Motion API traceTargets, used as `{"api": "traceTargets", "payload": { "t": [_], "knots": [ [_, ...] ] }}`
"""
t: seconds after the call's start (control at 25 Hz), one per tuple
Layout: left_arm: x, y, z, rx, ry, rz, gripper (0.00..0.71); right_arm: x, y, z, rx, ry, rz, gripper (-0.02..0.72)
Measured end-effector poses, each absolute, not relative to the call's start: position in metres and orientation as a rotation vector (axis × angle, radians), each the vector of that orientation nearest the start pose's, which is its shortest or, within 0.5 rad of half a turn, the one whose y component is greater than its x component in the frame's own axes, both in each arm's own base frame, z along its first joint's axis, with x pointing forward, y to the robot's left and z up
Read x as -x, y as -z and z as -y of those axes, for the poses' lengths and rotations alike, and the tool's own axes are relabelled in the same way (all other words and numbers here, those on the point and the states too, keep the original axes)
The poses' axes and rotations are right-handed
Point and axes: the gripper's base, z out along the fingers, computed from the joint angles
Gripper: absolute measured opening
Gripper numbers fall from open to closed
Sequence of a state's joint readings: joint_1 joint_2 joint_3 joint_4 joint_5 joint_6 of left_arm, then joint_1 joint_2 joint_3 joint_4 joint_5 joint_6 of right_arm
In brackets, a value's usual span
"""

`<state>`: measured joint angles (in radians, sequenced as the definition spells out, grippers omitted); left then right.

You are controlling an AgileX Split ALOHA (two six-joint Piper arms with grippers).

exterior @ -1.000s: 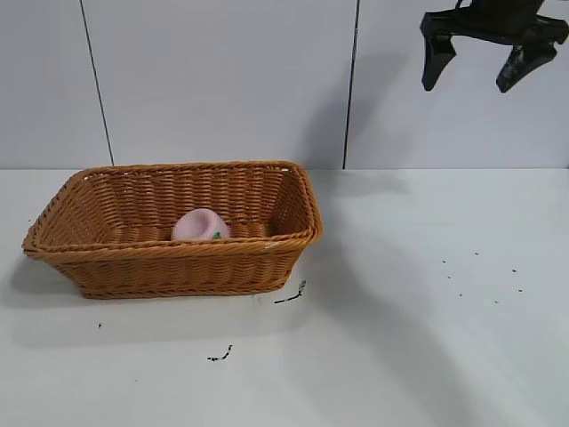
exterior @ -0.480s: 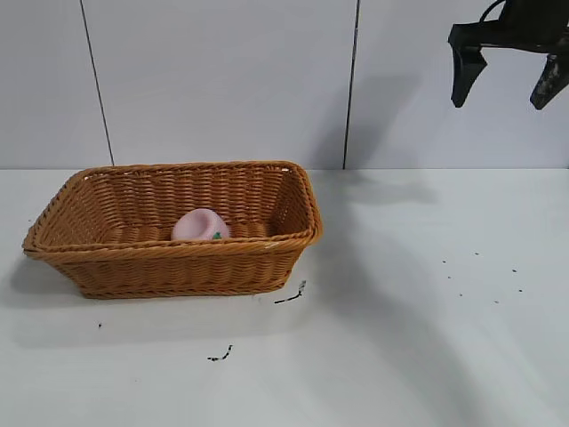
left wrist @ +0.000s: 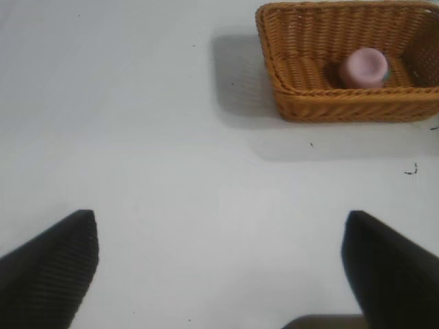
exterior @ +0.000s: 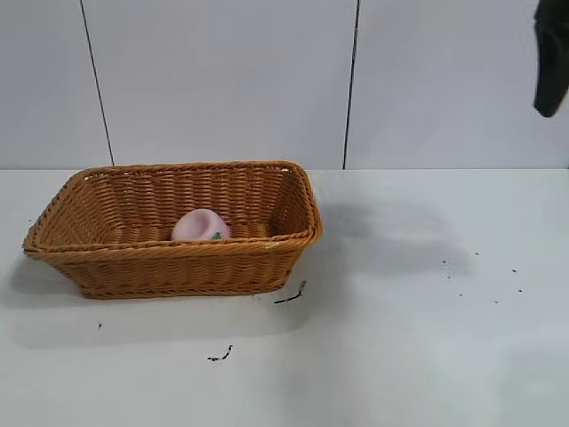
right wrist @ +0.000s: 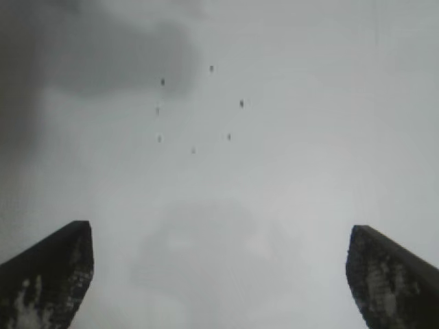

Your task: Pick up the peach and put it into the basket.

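Peach [exterior: 200, 224] in basket [exterior: 178, 258] | right arm [exterior: 551, 62] raised, jaws wide

Exterior view: right hand [exterior: 552, 62] cut off by the frame's right edge, only one dark finger showing; left hand out of frame. Peach [exterior: 200, 225] lower part hidden behind the basket [exterior: 178, 267] near wall. Right wrist view: specks on the desk [right wrist: 274, 171] blurred, unidentifiable.

The exterior camera faces the table [exterior: 418, 356] roughly level, from close range. The left wrist camera looks down from well away; both share the basket [exterior: 178, 262]. The right wrist camera overlooks speckled tabletop.
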<state>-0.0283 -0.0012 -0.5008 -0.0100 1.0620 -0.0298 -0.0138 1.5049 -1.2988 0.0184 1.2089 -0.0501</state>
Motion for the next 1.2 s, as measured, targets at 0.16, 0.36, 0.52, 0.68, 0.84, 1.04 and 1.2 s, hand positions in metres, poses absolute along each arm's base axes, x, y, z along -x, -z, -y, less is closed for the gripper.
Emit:
{"api": "traceTargets", "payload": {
  "t": [0.16, 0.36, 0.52, 0.68, 0.84, 1.04, 1.2],
  "knots": [
    [0.005, -0.277, 0.001, 0.001, 0.048, -2.044, 0.693, -0.216, -0.304, 0.001, 0.05, -0.014, -2.889, 0.696],
    [0.005, -0.277, 0.001, 0.001, 0.048, -2.044, 0.693, -0.144, -0.287, 0.001, 0.047, -0.004, -2.708, 0.696],
    [0.005, -0.277, 0.001, 0.001, 0.048, -2.044, 0.693, -0.099, -0.272, 0.0, 0.044, 0.001, -2.552, 0.696],
    [0.005, -0.277, 0.001, 0.001, 0.048, -2.044, 0.693, -0.064, -0.271, -0.001, 0.041, 0.0, -2.427, 0.696],
    [0.005, -0.277, 0.001, 0.001, 0.048, -2.044, 0.693, -0.044, -0.277, -0.002, 0.026, -0.007, -2.296, 0.696],
    [0.005, -0.277, 0.001, 0.001, 0.048, -2.044, 0.693, -0.034, -0.278, -0.002, 0.02, -0.015, -2.241, 0.696],
    [0.005, -0.277, 0.001, 0.001, 0.048, -2.044, 0.693, -0.025, -0.28, -0.002, 0.03, -0.022, -2.179, 0.696]
  ]
}}
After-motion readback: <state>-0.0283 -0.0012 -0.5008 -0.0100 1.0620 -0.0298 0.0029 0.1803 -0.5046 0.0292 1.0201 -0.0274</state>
